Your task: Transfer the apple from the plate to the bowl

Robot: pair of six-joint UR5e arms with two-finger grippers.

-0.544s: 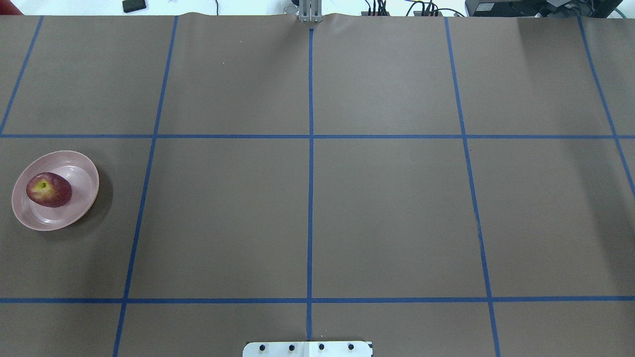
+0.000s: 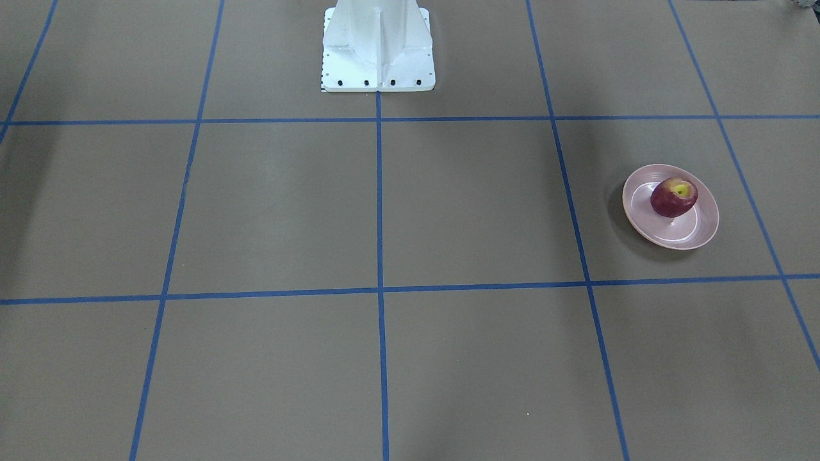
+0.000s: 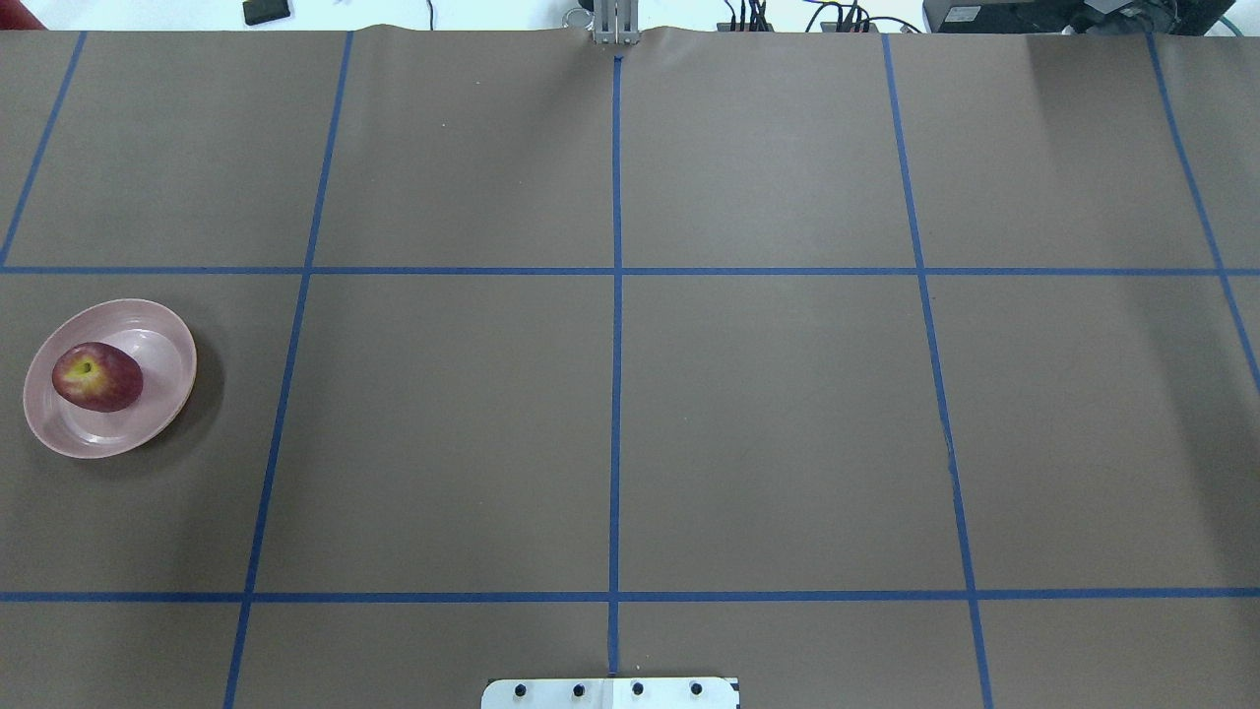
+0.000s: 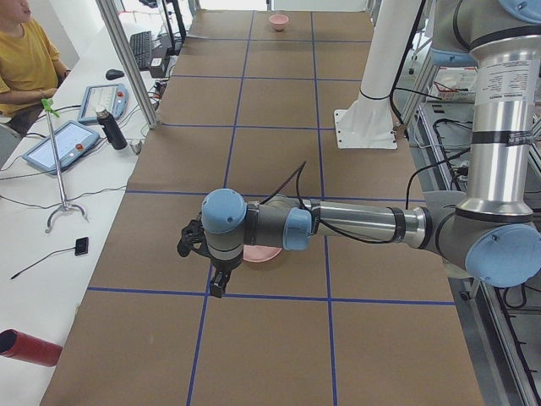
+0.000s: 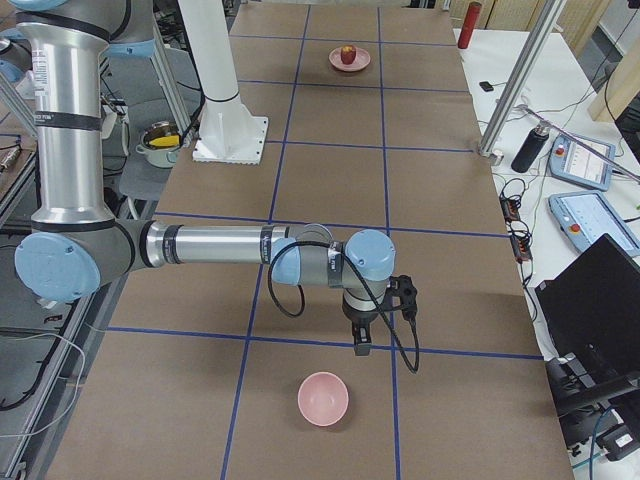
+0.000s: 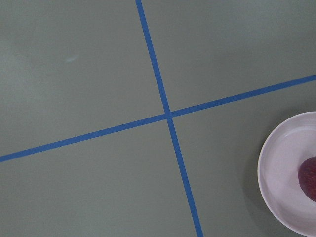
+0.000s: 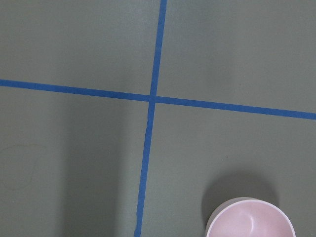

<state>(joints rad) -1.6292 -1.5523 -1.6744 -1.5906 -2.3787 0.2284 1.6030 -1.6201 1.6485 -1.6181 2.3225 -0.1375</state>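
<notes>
Apple (image 3: 96, 377) sitting on the plate (image 3: 169, 347) at the table's (image 3: 768, 423) left end, bowl (image 5: 323, 398) well apart at the right end

Dark red apple, yellow-green patch round the stem dimple facing up, lying toward the plate's left side in the overhead shot. Left gripper (image 4: 217, 286) hangs just beside the plate. In the left side view its wrist hides most of the plate and the apple too. Right gripper (image 5: 361, 342) hangs near the empty pink bowl, over a blue tape line (image 5: 200, 334). The bowl only turns up in the side views and the right wrist camera. Each gripper shows only from the side, so I can't tell how open either is, but both are holding nothing.
</notes>
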